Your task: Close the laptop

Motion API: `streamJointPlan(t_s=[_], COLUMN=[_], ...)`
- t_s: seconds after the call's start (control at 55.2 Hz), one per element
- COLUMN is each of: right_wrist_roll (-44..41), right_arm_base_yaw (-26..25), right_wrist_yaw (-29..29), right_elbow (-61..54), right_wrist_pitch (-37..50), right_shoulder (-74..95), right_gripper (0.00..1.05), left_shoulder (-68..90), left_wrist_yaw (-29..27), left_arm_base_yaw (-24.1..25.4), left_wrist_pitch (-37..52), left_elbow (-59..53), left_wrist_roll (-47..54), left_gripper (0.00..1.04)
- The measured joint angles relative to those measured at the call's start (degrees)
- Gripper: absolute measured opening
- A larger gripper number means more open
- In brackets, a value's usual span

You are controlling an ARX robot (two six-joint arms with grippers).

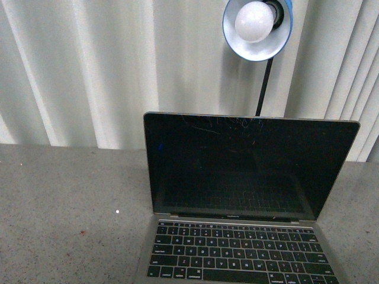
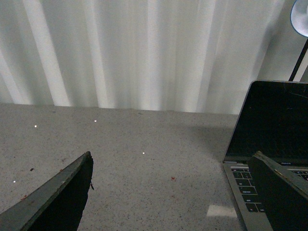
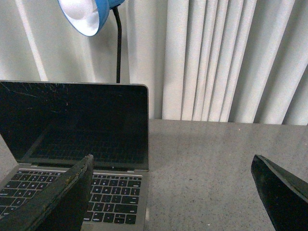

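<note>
The silver-grey laptop (image 1: 243, 195) stands open on the grey speckled table, its scratched black screen upright and facing me, black keys below it. Neither arm shows in the front view. In the left wrist view the laptop (image 2: 269, 130) lies off to one side; my left gripper (image 2: 175, 192) is open over bare tabletop with one dark finger (image 2: 281, 195) overlapping the keyboard's corner. My right gripper (image 3: 173, 192) is open too, one finger (image 3: 62, 199) in front of the laptop (image 3: 77, 125) keys, the other over bare table. Nothing is held.
A blue desk lamp (image 1: 257, 26) with a white bulb hangs on a black stem behind the screen. White pleated curtains (image 1: 89, 71) close off the back. The grey table (image 1: 65, 213) stretches left of the laptop; more of the grey table (image 3: 216, 163) lies to its right.
</note>
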Motion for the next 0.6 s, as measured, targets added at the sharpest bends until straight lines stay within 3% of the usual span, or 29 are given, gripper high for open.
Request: streamJointPlan(t_s=[0.597], right_wrist_roll=[0.0], right_arm_base_yaw=[0.0], right_wrist_yaw=[0.0], right_elbow=[0.0], right_wrist_pitch=[0.0], right_shoulder=[0.0], right_gripper=[0.97], left_shoulder=[0.0], left_wrist_yaw=[0.0], left_arm_base_yaw=[0.0], left_wrist_pitch=[0.0], left_elbow=[0.0], left_wrist_roll=[0.0], left_gripper=[0.98])
